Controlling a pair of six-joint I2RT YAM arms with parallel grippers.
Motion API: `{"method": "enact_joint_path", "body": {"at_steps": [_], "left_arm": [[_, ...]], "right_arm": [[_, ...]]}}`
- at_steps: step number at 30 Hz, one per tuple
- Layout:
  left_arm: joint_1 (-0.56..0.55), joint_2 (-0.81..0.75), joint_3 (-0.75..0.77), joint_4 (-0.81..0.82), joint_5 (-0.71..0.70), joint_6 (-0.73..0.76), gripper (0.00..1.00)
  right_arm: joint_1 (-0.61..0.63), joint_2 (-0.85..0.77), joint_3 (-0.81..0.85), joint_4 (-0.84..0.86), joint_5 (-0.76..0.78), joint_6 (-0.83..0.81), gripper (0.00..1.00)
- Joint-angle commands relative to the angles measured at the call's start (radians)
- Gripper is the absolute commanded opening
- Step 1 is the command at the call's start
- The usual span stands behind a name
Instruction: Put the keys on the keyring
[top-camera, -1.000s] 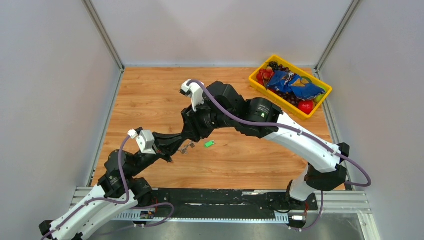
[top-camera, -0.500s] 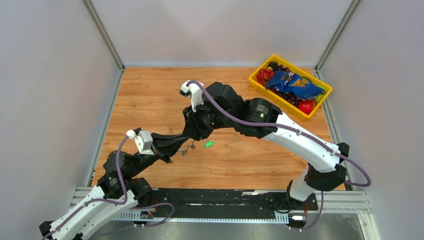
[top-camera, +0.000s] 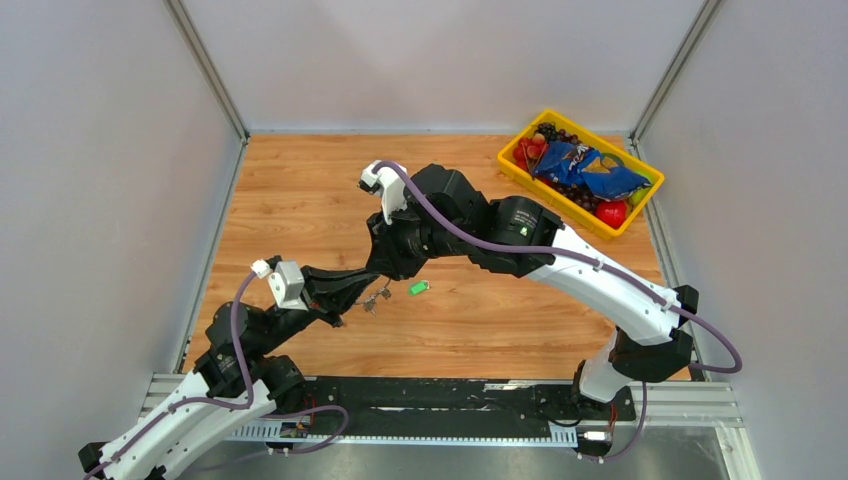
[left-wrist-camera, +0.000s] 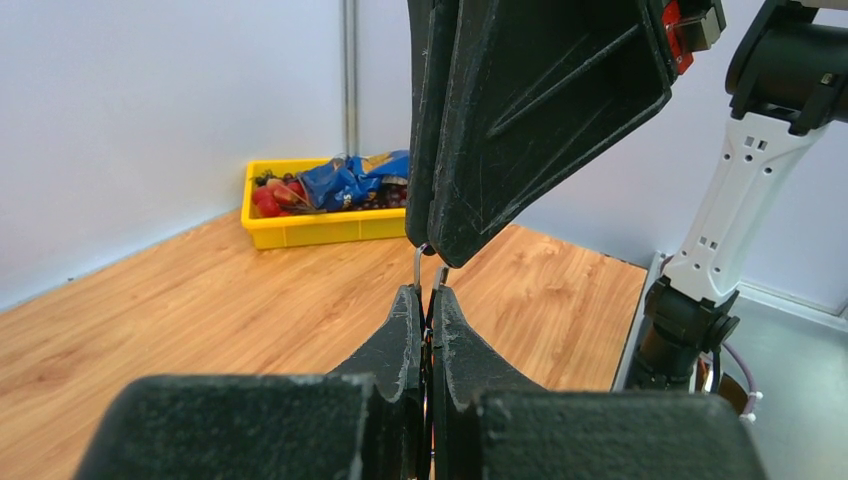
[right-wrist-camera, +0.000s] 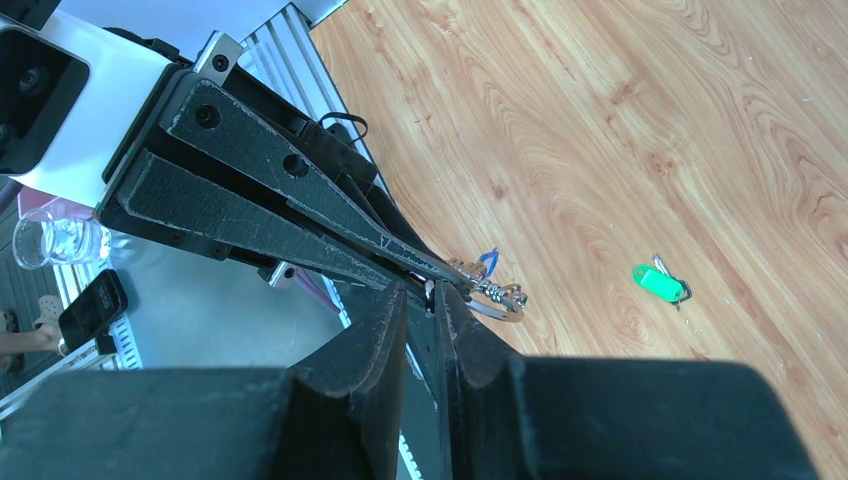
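Observation:
My left gripper (top-camera: 352, 296) is shut on the thin metal keyring (left-wrist-camera: 428, 266), holding it above the wooden table. My right gripper (top-camera: 384, 268) meets it tip to tip, and its fingers (left-wrist-camera: 520, 120) close on the top of the same ring. In the right wrist view a small metal cluster (right-wrist-camera: 497, 296) with a bit of blue (right-wrist-camera: 487, 258) hangs at the left fingertips (right-wrist-camera: 440, 268), just past my right gripper (right-wrist-camera: 426, 296). The green-tagged key (top-camera: 418, 288) lies loose on the table and also shows in the right wrist view (right-wrist-camera: 657, 282). I cannot pick out the plain dark key.
A yellow bin (top-camera: 520, 178) with fruit and a blue bag stands at the back right and also shows in the left wrist view (left-wrist-camera: 300, 232). White walls enclose the table on three sides. The metal base rail (top-camera: 450, 400) runs along the near edge.
The left arm has shifted very slightly; both grippers stay together at the keyring. The green key has not moved.

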Motion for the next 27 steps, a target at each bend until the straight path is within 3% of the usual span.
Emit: {"method": "enact_joint_path", "body": {"at_steps": [1, 8, 15, 22, 27], "left_arm": [[0.0, -0.013, 0.018, 0.058, 0.017, -0.022, 0.01], [0.0, -0.015, 0.016, 0.06, 0.018, -0.023, 0.01], [0.001, -0.025, 0.017, 0.058, 0.01, -0.029, 0.01], [0.001, -0.024, 0.021, 0.034, 0.004, -0.027, 0.26], [0.001, -0.028, 0.02, 0.01, -0.008, -0.021, 0.31]], "right_arm": [[0.008, -0.008, 0.014, 0.025, -0.011, 0.004, 0.18], [0.009, -0.006, 0.019, 0.022, -0.011, 0.006, 0.0], [0.018, 0.003, 0.025, 0.016, -0.003, 0.003, 0.0], [0.024, -0.002, 0.049, 0.017, 0.021, 0.007, 0.0], [0.026, -0.004, 0.053, 0.017, 0.027, 0.012, 0.0]]}}
